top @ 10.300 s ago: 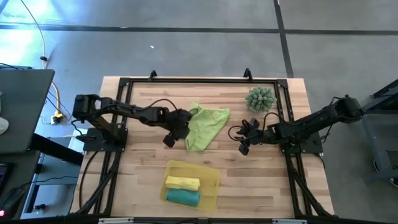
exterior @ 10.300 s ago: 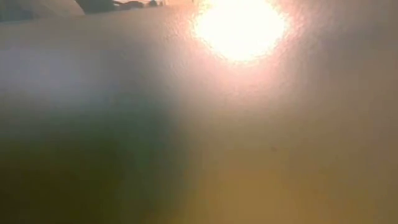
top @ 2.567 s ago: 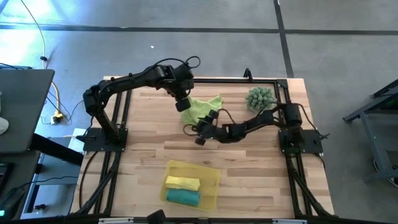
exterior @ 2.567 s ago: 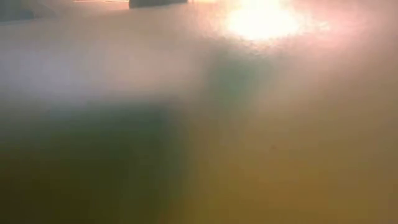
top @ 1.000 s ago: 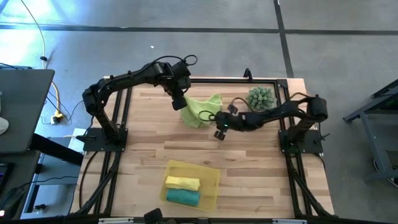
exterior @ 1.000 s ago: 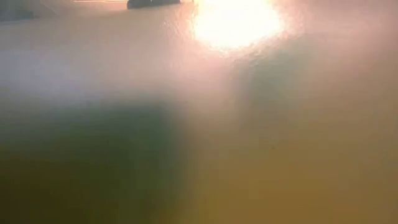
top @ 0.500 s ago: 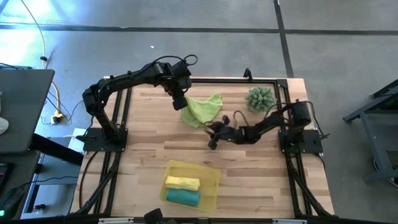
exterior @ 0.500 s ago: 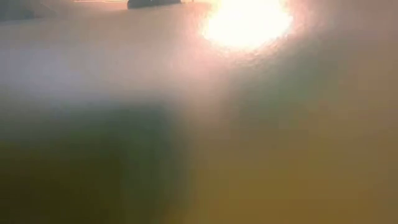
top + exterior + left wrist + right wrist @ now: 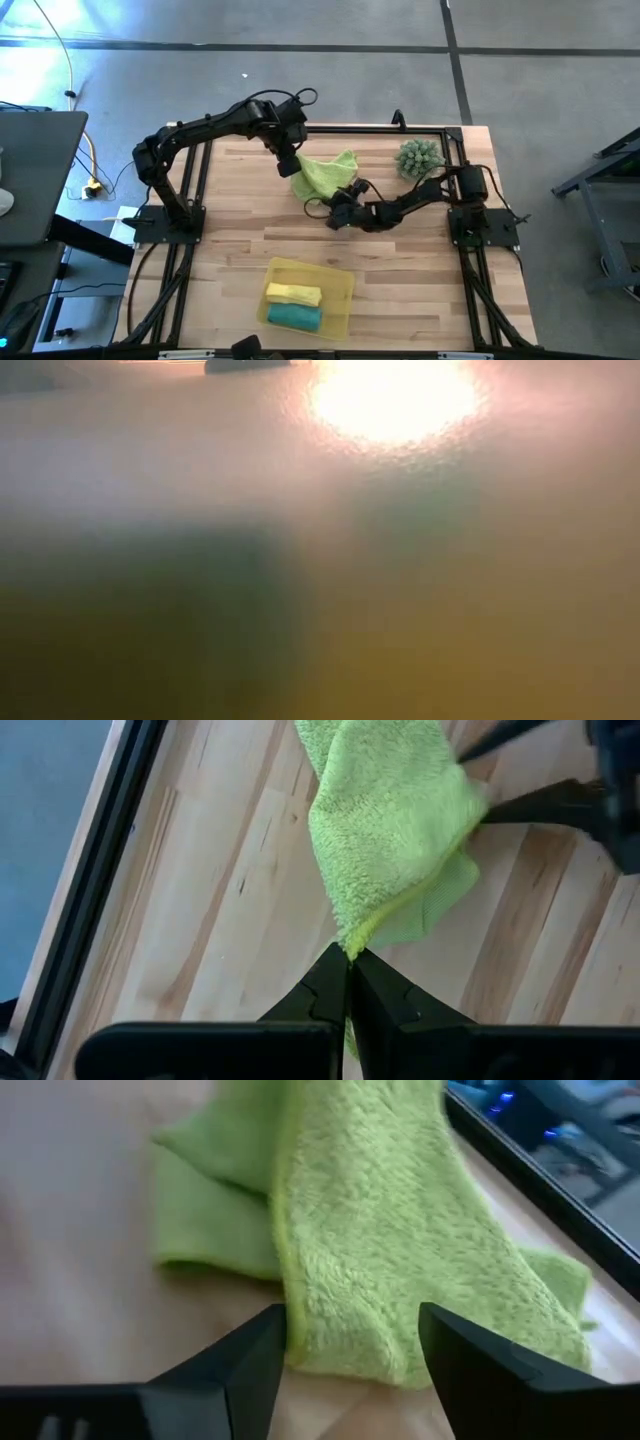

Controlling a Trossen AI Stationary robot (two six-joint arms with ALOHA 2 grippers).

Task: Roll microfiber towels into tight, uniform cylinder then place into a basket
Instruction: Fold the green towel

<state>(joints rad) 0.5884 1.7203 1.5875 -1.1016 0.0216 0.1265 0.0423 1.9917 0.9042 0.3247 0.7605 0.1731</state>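
Note:
A lime green towel (image 9: 326, 175) lies bunched on the wooden table, left of the middle toward the far side. One end is raised in my left gripper (image 9: 291, 165), which is shut on it. My right gripper (image 9: 350, 1345) is open and low over the table. Its fingers stand on either side of the towel's near, folded end (image 9: 350, 1330). The yellow basket (image 9: 340, 285) sits at the near edge. In it a yellow towel (image 9: 293, 293) and a teal towel (image 9: 293, 316) lie side by side, rolled. The low view shows only glare. My left gripper pinches a hemmed corner of the lime towel (image 9: 352, 945) between its two fingertips, coming from above and pointing steeply down. One layer or several, I cannot tell. The towel hangs slack from the fingers, its far part lying on the table. My right gripper: whether its fingers touch the towel I cannot tell.
A spiky green ball plant (image 9: 418, 158) stands at the far right, beside the right arm. A black frame (image 9: 320, 130) runs along the table's edges. Bare wood lies between the towel and the basket.
My right gripper has sunk and gone toward the table's left edge, and has closed in on the towel's near end. My left gripper has shut on the towel and risen with it, and the towel's shape has changed.

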